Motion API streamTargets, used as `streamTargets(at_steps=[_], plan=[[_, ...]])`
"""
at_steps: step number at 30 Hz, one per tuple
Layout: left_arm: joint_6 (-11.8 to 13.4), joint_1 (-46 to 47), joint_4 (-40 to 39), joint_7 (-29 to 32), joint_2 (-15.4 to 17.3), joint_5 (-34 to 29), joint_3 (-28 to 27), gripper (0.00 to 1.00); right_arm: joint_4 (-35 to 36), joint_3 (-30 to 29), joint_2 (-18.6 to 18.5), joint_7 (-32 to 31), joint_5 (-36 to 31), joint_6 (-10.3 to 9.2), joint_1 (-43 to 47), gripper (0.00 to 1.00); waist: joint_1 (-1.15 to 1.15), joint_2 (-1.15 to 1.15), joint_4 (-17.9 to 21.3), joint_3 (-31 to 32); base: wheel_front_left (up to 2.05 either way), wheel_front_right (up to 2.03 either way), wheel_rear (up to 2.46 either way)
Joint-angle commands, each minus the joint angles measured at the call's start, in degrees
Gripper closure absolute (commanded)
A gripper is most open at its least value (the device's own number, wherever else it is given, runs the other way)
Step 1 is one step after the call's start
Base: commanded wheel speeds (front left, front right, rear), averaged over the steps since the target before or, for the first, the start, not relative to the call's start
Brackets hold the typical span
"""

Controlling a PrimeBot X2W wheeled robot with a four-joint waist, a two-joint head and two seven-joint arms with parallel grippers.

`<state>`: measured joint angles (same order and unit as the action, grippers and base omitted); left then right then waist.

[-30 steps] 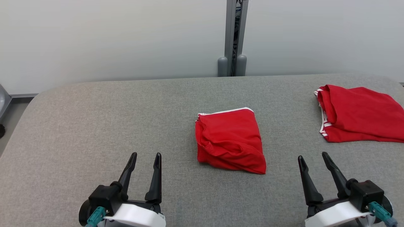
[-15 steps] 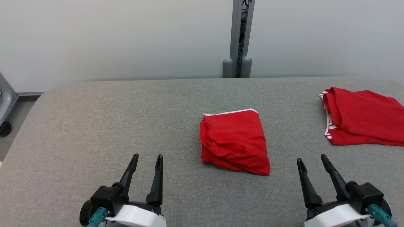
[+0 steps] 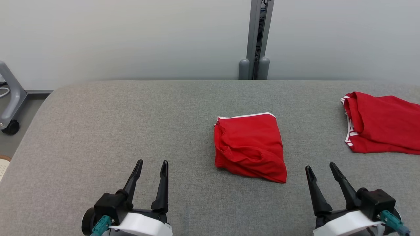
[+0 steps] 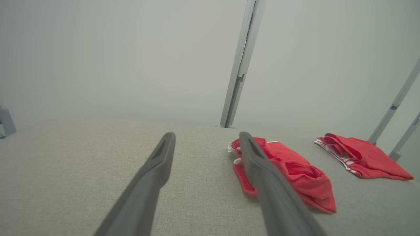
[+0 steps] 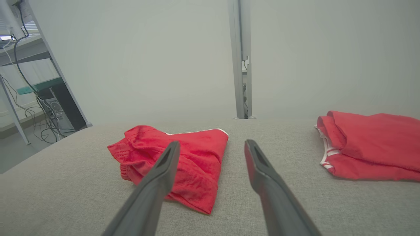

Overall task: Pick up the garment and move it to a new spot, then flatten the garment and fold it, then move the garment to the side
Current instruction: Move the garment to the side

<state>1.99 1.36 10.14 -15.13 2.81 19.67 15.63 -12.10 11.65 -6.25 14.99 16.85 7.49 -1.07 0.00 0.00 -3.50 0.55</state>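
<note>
Both tools spread, folded garment [image 3: 249,146] mid-worktop [image 3: 131,114]

Near edge: left tool [image 3: 152,162] and right tool [image 3: 320,165], fingers apart, holding nothing, both clear of the cloth. The folded garment is a rough red rectangle lying between them and farther out, nearer the right tool. Long axis runs near-to-far, tilted a little. White-trimmed edge faces the wall [image 3: 131,39]; near right corner points toward the right tool. Bunched folds along its left side. A second garment [image 3: 380,123], red with white trim, lies well apart at the right edge. Worktop is grey fabric. Grey post [image 3: 259,39] stands behind it, wheeled stand [image 3: 11,105] on the floor at left.
</note>
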Motion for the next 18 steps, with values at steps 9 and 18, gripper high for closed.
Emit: streamTargets(at_steps=[9,18], plan=[[0.32,1.06,-1.00,0.06,0.23,-1.30,0.39,0.00,-8.27,5.92,-2.31,0.03,21.17,0.01,-9.57,0.00,0.00,0.00,-2.00,-3.20,0.00,0.00,0.00],[0.06,4.37,-1.48,0.06,0.21,-1.05,1.74,0.00,-17.47,11.36,-9.21,-5.71,44.65,0.01,-23.16,0.00,0.00,0.00,-5.93,-9.64,0.00,0.00,0.00]])
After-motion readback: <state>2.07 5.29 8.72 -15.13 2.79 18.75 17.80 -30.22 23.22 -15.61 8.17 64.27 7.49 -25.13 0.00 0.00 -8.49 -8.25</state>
